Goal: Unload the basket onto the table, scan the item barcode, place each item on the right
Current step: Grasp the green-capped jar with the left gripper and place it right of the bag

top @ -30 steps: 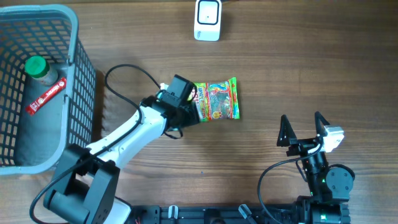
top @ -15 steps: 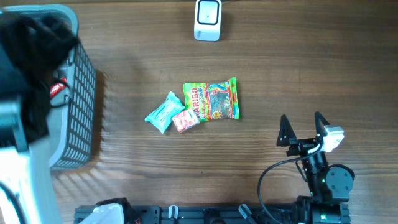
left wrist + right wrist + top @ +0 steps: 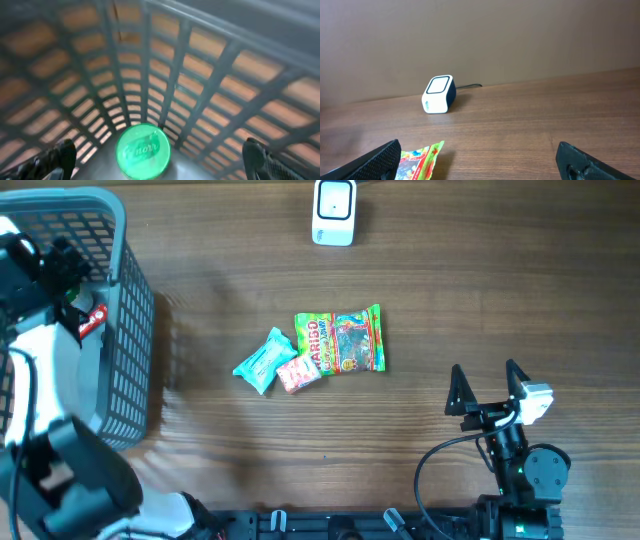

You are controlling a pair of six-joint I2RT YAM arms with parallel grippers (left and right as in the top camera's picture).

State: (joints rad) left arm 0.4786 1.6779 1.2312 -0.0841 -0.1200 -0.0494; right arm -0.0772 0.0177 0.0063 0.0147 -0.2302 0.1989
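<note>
Bottle (image 3: 143, 151): sat cap-up in basket (image 3: 220, 75) under left gripper (image 3: 155, 154)
Jaws: gaped wide, empty; right gripper (image 3: 480, 159) same
Tip: best lowered straight, cap centred

A wooden table (image 3: 480, 270) with brown grain running side to side is filling the overhead view. Behind its far edge, a plain grey-brown wall (image 3: 520, 35) is rising. Soft, even light is falling across both surfaces.
</note>
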